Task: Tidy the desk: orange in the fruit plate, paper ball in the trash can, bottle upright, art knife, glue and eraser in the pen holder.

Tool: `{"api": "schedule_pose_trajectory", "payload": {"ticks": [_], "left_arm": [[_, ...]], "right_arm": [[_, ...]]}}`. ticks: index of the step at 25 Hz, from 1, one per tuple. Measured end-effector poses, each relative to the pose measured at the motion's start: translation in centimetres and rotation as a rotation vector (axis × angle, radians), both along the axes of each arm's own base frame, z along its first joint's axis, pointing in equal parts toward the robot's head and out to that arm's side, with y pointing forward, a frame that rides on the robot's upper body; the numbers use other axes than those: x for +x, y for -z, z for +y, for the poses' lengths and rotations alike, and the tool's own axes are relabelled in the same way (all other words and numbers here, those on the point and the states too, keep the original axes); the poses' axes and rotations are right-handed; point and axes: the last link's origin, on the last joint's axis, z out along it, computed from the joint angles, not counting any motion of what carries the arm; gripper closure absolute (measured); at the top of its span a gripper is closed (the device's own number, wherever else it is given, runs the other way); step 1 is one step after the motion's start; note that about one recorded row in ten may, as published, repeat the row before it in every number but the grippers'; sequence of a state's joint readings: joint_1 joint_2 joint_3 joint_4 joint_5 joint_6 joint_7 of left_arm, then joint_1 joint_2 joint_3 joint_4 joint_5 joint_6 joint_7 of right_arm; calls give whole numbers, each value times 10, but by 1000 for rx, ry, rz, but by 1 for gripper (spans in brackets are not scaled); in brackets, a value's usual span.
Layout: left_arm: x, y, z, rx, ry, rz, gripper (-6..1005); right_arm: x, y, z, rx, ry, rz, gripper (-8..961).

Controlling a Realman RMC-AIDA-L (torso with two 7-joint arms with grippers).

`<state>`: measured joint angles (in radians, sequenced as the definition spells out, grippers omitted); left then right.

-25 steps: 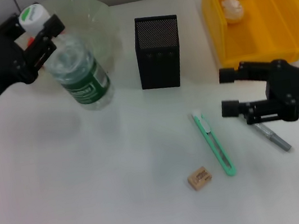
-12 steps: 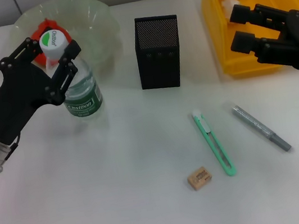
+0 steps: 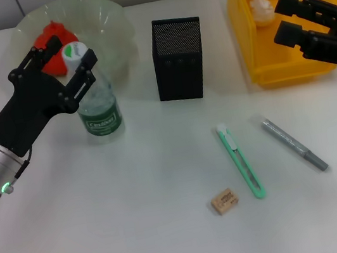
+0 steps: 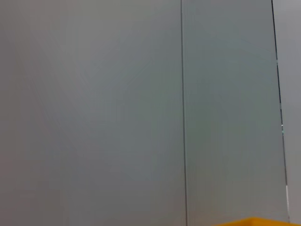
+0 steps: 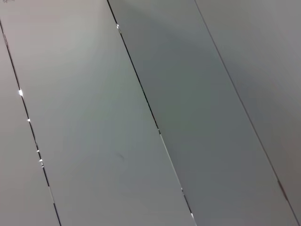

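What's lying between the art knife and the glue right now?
Nothing: in the head view only bare desk separates the art knife from the glue.

Clear glossy plastic bottle point(image 3: 96, 102); black metal mesh pen holder point(image 3: 178, 59).

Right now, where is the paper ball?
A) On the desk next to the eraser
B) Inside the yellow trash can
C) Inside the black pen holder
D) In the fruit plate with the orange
B: the paper ball lies on the floor of the yellow trash can, near its left wall, just beside the right claw, which is open above the bin.
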<state>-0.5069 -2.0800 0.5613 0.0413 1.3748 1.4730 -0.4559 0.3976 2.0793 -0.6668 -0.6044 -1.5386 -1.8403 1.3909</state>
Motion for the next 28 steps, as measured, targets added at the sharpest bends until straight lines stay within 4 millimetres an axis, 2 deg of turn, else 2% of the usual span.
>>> {"api": "schedule_pose_trajectory", "payload": {"ticks": [3,5,8,10,12,13,15,16,17,18,21,22,23,25,28], "left_arm": [[5,-3,-2,8,31,-27,469],[9,-11,-8,28,82,-68,395],[13,-32,-18,60,158,-157,284],[15,-58,-28,45,249,-232,238],[19,-72,-33,-78,333,-218,219],[22,-78,-35,-150,372,-192,210],[26,-81,-40,-347,433,-103,201],[26,-78,-43,-426,453,-58,201],[26,-68,-48,-559,470,30,201],[26,-68,-48,-559,470,30,201],[20,-49,-48,-694,412,126,200],[17,-38,-46,-728,364,157,200],[17,-38,-46,-728,364,157,200],[15,-33,-43,-740,332,173,200],[14,-30,-41,-743,308,180,200]], "right_arm": [[2,0,-1,2,6,1,112],[3,-1,-2,4,12,1,112],[5,-3,-2,15,18,2,112],[6,-6,-2,23,17,-3,112],[3,-18,3,20,5,-38,112],[3,-18,3,20,5,-38,112],[-1,-36,8,-4,-11,-119,112],[-4,-47,10,-18,-12,-171,112],[-11,-66,13,-63,-3,-291,113],[-11,-66,13,-63,-3,-291,113],[-32,-87,13,-137,27,-509,113],[-51,-91,12,-194,38,-676,113],[-51,-91,12,-194,38,-676,113],[-71,-88,12,-244,67,-850,113],[-92,-74,17,-313,144,-1071,113]]}}
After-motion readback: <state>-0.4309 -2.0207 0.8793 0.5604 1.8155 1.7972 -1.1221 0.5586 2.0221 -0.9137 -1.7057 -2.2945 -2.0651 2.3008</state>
